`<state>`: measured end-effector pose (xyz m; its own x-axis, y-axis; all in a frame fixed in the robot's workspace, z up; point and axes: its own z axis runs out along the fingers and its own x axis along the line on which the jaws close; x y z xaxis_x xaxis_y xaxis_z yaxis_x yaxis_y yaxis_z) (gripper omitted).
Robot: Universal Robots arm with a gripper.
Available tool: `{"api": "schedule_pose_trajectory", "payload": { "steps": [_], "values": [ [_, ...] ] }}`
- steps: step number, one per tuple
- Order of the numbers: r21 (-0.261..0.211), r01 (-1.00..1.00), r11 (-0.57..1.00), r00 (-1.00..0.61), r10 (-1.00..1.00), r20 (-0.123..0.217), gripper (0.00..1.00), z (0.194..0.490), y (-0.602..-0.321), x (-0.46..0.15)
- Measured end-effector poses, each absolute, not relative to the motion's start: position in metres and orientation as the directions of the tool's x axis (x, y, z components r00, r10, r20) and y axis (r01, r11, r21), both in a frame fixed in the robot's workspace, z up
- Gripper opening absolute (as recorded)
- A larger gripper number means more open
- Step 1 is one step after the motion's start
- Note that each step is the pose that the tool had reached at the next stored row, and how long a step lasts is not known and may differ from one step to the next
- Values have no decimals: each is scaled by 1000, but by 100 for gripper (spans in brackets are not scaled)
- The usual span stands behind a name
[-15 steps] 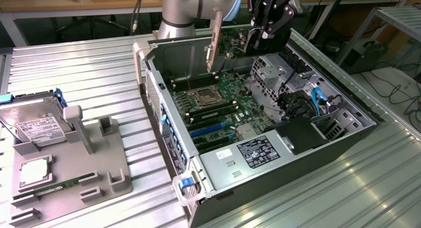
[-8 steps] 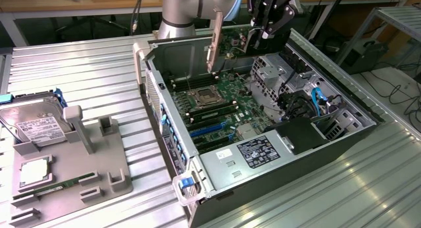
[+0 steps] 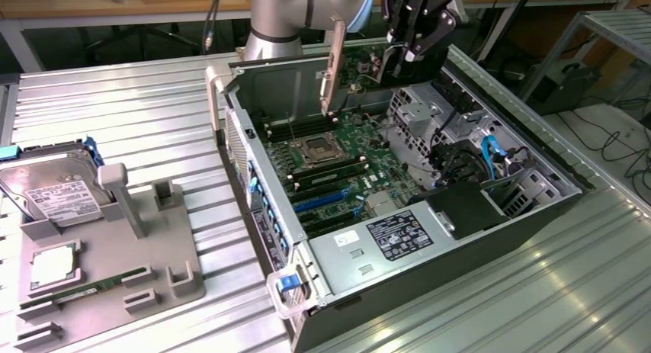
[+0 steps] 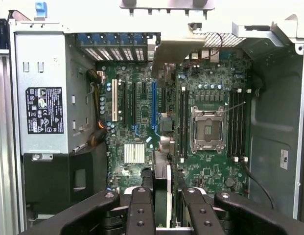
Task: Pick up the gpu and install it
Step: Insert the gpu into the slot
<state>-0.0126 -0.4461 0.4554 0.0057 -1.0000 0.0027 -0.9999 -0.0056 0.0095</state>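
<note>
Black-fingered hand (image 3: 407, 52) hangs above the open computer case (image 3: 489, 101), clamped on the upright gpu (image 3: 351, 71).

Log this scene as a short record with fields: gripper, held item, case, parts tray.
gripper: black robot gripper, jaws closed on the card
held item: green circuit-card gpu with silver metal bracket, standing on edge above the case, not seated
case: open grey metal computer case, green motherboard exposed
parts tray: grey plastic holder at the exterior view's left, carrying a silver hard drive with white label and a thin green RAM stick
</note>
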Motion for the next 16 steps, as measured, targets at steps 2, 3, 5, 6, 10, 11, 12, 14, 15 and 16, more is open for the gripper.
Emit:
{"api": "schedule_pose_trajectory", "payload": {
  "steps": [2,3,5,6,10,11,12,14,15,16],
  "values": [
    [9,-1000,-6,6,-1000,3,27,452,-446,-13],
    [9,-1000,-6,6,-1000,3,27,450,-446,-13],
    [9,-1000,-6,6,-1000,3,27,447,-446,-13],
    [9,-1000,-6,6,-1000,3,27,444,-446,-13],
    [9,-1000,-20,20,-1000,3,27,425,-446,-13],
    [9,-1000,-23,23,-1000,3,27,423,-446,-13],
    [9,-1000,-25,25,-1000,3,27,421,-446,-13],
    [9,-1000,-29,29,-1000,3,27,418,-446,-13],
    [9,-1000,-30,30,-1000,3,27,416,-446,-13],
    [9,-999,-32,32,-999,3,27,413,-446,-13]
  ]
}}
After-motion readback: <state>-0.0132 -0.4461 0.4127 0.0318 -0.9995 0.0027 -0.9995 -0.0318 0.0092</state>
